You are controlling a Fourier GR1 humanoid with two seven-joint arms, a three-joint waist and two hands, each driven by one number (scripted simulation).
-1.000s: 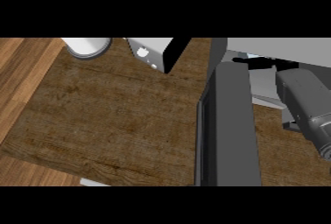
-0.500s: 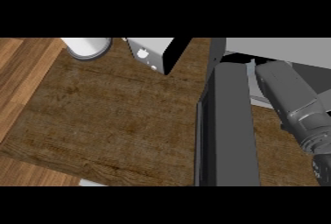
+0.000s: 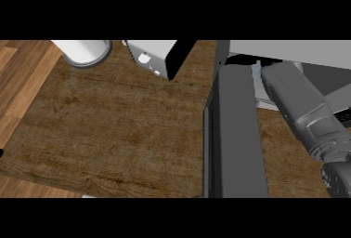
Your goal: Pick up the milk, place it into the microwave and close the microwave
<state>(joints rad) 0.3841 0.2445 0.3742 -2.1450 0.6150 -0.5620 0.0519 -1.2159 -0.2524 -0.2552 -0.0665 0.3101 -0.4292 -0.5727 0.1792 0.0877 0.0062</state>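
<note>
1. In the head view, the microwave door (image 3: 237, 135) is standing open. It is showing as a long dark grey slab that is running from the microwave body (image 3: 288, 49) down to the lower edge, over the wooden counter (image 3: 109, 130).
2. The right forearm (image 3: 302, 107) is coming in from the lower right corner and is lying just beside the door, on its right. It is pointing up and to the left, into the dark opening of the microwave.
3. The right hand is being hidden in that opening, so I cannot tell whether it is released, clenched or grasping something.
4. The milk is not showing clearly. Only a pale bluish strip (image 3: 256, 74) is appearing between the door's top and the forearm, at the mouth of the microwave, and I cannot tell whether this is the milk.
5. A small black part (image 3: 1, 152) is touching the left edge of the view. It is too little to tell whether it belongs to the left hand or how that hand is standing.
6. A white cylinder (image 3: 83, 50) and a white appliance (image 3: 152, 55) are standing at the top of the counter, well apart from the forearm.
</note>
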